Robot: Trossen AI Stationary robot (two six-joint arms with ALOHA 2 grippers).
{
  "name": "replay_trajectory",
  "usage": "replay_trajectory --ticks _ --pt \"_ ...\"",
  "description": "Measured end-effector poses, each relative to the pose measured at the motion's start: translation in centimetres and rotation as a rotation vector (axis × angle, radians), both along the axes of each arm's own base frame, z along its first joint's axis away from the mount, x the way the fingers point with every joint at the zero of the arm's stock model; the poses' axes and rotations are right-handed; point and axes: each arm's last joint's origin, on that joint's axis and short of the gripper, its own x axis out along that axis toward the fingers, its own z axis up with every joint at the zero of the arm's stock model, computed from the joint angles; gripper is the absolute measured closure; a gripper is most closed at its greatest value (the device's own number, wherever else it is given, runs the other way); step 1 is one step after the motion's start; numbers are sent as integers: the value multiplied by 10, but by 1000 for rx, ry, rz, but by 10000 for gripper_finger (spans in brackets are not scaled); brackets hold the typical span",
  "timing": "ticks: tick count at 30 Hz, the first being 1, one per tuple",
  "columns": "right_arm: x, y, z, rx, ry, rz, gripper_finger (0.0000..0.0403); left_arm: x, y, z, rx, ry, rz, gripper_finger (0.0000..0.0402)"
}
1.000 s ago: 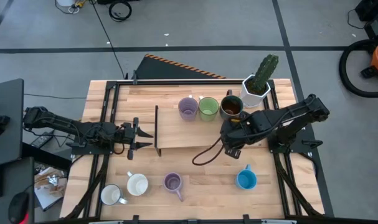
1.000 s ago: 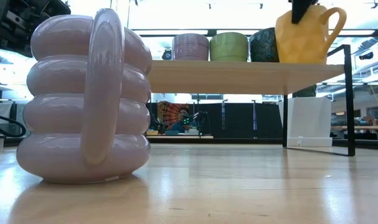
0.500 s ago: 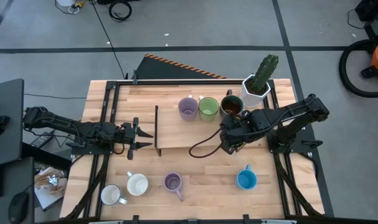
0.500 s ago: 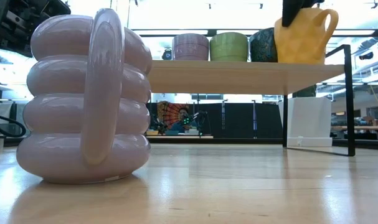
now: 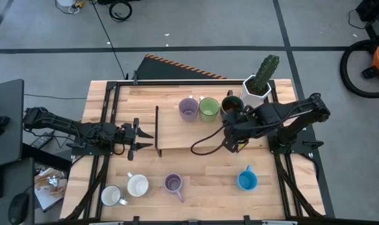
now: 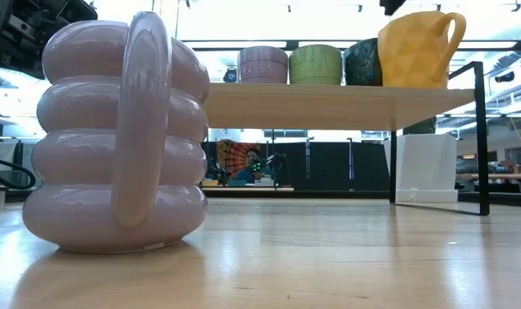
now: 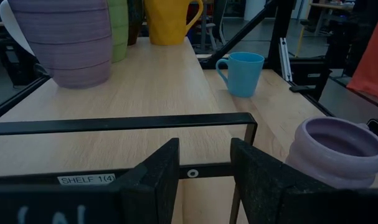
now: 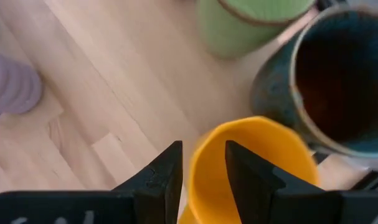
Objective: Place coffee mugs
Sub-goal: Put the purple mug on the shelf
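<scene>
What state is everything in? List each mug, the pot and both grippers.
first lilac mug: upright on shelf.
green mug: upright on shelf.
dark brown mug: upright on shelf.
orange mug: upright on shelf, not gripped.
outer white mug: upright on table.
inner white mug: upright on table.
second lilac mug: upright on table.
blue mug: upright on table.
cactus pot: upright.
right gripper: open, above orange mug.
left gripper: open, empty.

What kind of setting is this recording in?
Likely a robotics lab or workshop: a wooden bench on a taped concrete floor, loose cables, and a desk with monitors behind.
</scene>
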Motion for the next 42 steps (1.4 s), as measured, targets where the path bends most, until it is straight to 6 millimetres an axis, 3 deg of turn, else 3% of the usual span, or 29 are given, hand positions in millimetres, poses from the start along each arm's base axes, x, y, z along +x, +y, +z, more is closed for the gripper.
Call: replay_trajectory --ticks 5,11,17,23,30,42 --pt "-4 7 17 -50 -40 119 276 0 0 0 0 1 0 253" --pt "-10 20 22 -183 -93 162 276 0 0 0 -1 1 0 253" --pt "-4 48 22 -246 -264 231 276 0 0 0 -1 1 0 253" --pt "9 77 12 -93 -404 356 276 0 0 0 -1 0 0 253" --pt "12 85 5 86 -388 372 276 0 0 0 -1 0 0 253" --pt "24 107 -36 208 -149 317 276 0 0 1 45 -13 -6 253"
